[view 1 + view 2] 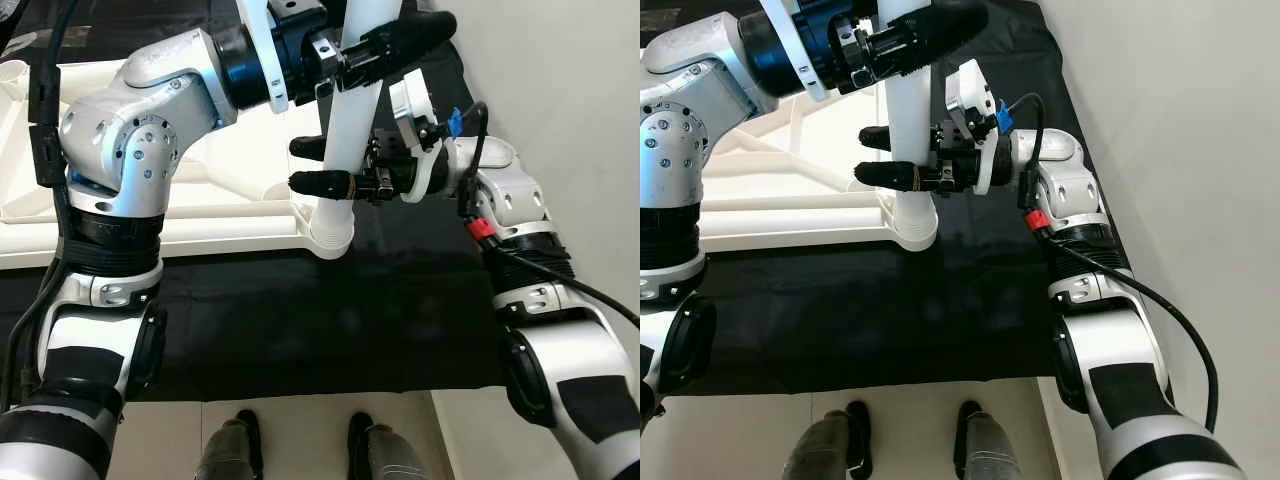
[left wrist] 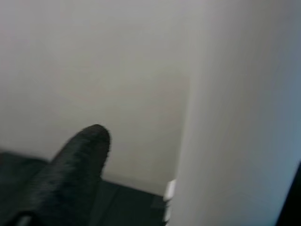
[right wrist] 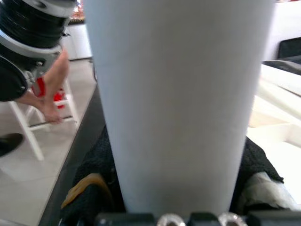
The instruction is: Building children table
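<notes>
A white round table leg (image 1: 350, 120) stands upright, its foot in a corner socket (image 1: 330, 238) of the white tabletop (image 1: 150, 225), which lies upside down on a black mat. My right gripper (image 1: 312, 165) is shut on the leg low down, one black finger on each side; the leg (image 3: 178, 103) shows wide between its fingers (image 3: 91, 197). My left gripper (image 1: 385, 45) reaches across the leg's upper part. One of its fingers (image 2: 80, 165) stands apart from the leg (image 2: 235, 117), with wall showing in the gap.
The black mat (image 1: 320, 320) covers a table under the tabletop. A white wall (image 1: 580, 90) rises close on the right. A person's feet (image 1: 300, 450) stand at the mat's near edge. A person's bare limb (image 3: 51, 89) and a white stool (image 3: 28, 127) are off to one side.
</notes>
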`<state>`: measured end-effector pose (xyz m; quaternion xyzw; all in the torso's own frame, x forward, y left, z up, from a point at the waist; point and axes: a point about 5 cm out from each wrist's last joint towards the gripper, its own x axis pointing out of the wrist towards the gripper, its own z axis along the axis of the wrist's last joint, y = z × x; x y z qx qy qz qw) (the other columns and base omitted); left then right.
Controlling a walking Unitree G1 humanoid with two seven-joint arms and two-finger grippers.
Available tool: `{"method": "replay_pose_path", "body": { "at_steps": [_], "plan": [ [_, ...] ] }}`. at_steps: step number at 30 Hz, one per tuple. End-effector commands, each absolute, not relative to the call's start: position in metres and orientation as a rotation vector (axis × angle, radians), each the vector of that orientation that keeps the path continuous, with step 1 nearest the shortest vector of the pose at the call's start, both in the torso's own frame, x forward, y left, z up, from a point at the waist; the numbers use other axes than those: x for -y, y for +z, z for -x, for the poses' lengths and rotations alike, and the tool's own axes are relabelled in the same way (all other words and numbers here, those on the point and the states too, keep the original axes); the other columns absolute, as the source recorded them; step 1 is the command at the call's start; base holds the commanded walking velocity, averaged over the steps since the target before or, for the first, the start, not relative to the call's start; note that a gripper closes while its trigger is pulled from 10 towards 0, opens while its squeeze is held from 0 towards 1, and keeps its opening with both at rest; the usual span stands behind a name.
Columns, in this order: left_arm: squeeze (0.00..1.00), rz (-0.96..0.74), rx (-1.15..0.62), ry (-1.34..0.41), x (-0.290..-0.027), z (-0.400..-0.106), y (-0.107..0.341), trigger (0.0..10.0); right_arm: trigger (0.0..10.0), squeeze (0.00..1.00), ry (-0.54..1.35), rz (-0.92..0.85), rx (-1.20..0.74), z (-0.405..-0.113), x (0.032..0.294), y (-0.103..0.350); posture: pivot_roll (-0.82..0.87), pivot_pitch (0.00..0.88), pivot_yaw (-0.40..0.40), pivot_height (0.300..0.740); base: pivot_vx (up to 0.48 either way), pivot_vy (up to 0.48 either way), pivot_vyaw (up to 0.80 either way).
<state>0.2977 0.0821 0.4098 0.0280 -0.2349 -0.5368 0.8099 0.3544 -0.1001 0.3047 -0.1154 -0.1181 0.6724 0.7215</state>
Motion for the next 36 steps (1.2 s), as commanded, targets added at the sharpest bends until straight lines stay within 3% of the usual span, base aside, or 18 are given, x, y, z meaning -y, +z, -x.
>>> {"method": "replay_pose_path", "body": {
  "at_steps": [1,8,9,10,12,20,31,32,33,36],
  "plan": [
    [1.00,-0.055,0.514,-1.121,-0.094,-0.293,0.413,10.0,0.0,0.00,1.454,0.275,0.193,-0.355,0.099,0.288,0.07,0.338,-0.019,0.740,0.000,0.000,0.00],
    [1.00,-0.055,0.514,-1.121,-0.094,-0.293,0.413,10.0,0.0,0.00,1.454,0.275,0.193,-0.355,0.099,0.288,0.07,0.338,-0.019,0.740,0.000,0.000,0.00],
    [1.00,0.108,0.502,-0.965,-0.143,-0.271,0.393,10.0,0.0,0.00,0.928,0.265,0.022,-0.362,0.094,0.228,0.05,0.298,-0.024,0.740,0.000,0.000,0.00],
    [1.00,0.108,0.502,-0.965,-0.143,-0.271,0.393,10.0,0.0,0.00,0.928,0.265,0.022,-0.362,0.094,0.228,0.05,0.298,-0.024,0.740,0.000,0.000,0.00],
    [1.00,0.176,0.349,-0.712,-0.186,-0.232,0.325,10.0,0.0,0.00,0.267,0.226,-0.114,-0.351,0.099,0.167,0.07,0.262,-0.029,0.740,0.000,0.000,0.00],
    [1.00,0.200,0.314,-0.658,-0.187,-0.241,0.304,10.0,0.0,0.00,0.316,0.253,-0.034,-0.371,0.088,0.191,0.06,0.212,-0.047,0.740,0.000,0.000,0.00],
    [1.00,0.204,0.205,-0.614,-0.179,-0.227,0.281,10.0,0.0,0.00,0.217,0.262,-0.035,-0.363,0.090,0.188,0.07,0.180,-0.042,0.740,0.000,0.000,0.00],
    [0.46,0.184,0.144,-0.622,-0.174,-0.223,0.266,10.0,0.0,0.00,0.231,0.262,-0.035,-0.363,0.089,0.188,0.07,0.180,-0.042,0.740,0.000,0.000,0.00],
    [0.00,0.168,0.062,-0.643,-0.165,-0.218,0.247,10.0,9.9,0.00,0.241,0.262,-0.030,-0.364,0.089,0.189,0.07,0.182,-0.035,0.740,0.000,0.000,0.00],
    [0.00,0.143,-0.096,-0.680,-0.150,-0.204,0.209,10.0,10.0,0.00,0.252,0.241,-0.030,-0.366,0.091,0.191,0.07,0.187,-0.032,0.740,0.000,0.000,0.00]
  ]
}}
